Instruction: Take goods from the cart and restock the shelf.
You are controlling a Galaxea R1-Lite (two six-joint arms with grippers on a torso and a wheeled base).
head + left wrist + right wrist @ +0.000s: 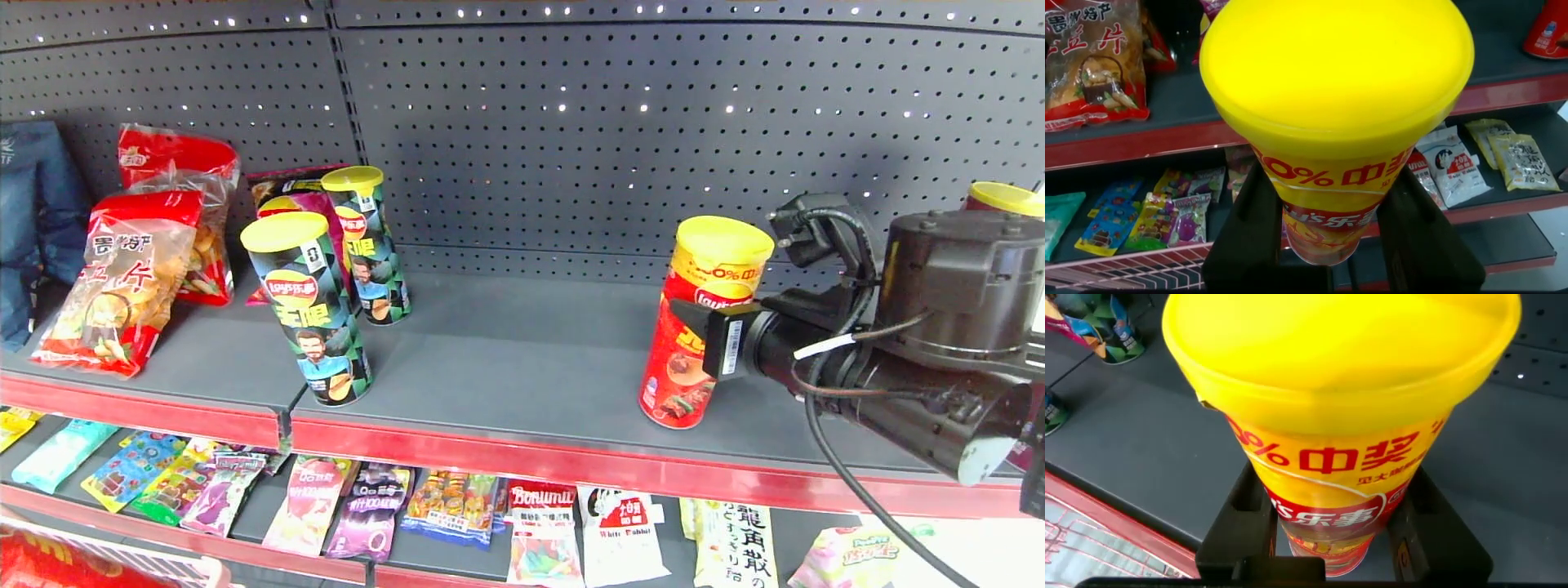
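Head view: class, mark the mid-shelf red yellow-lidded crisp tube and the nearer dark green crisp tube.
Red yellow-lidded crisp tube (678, 384), head view, lower label.
Nearer dark green crisp tube (318, 327), head view, label middle.

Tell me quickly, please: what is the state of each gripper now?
Left gripper: closed, holding a yellow-lidded can.
Right gripper: closed on the red can standing on the upper shelf.

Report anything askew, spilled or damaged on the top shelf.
Nothing spilled or damaged. The front red bag leans slanted against the rear red bag. The two green cans stand upright, as does the red can in the right gripper.
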